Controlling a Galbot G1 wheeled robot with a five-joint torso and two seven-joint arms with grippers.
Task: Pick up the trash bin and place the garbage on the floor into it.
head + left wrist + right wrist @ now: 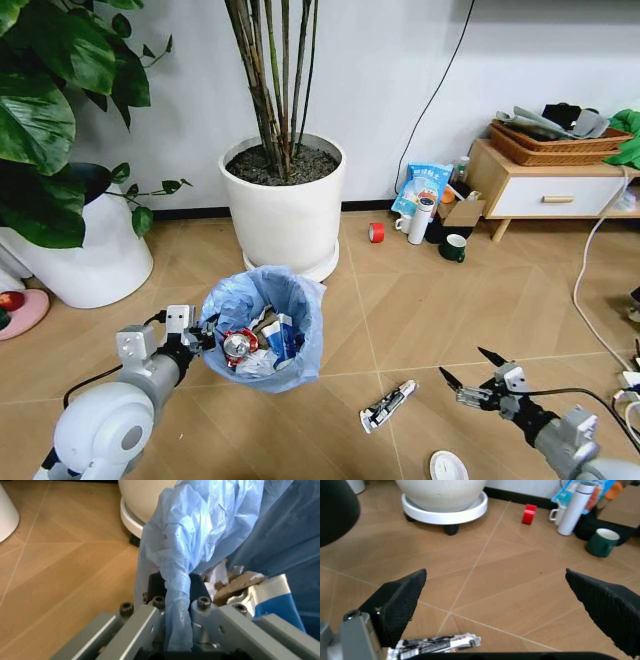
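Note:
The trash bin (pixel 290 335), lined with a light-blue bag (pixel 200 528), is in front of me just left of centre, and my left gripper (pixel 205 337) is shut on its near-left rim (pixel 156 585). Inside lie garbage pieces: a red crushed piece (pixel 238 345), a blue-white wrapper (pixel 281 336) and paper. On the floor (pixel 420 310) to the right lie a black-white tube wrapper (pixel 388 405) (pixel 437 645) and a white round lid (pixel 448 466). My right gripper (pixel 463 368) (pixel 500 592) hovers open just right of the tube wrapper, holding nothing.
A big white plant pot (pixel 285 200) (pixel 442 495) stands right behind the bin, another pot (pixel 85 255) at the left. A red tape roll (pixel 376 232), white bottle (pixel 421 218) and green mug (pixel 453 247) sit by a low cabinet (pixel 545 185). Cables run at the right.

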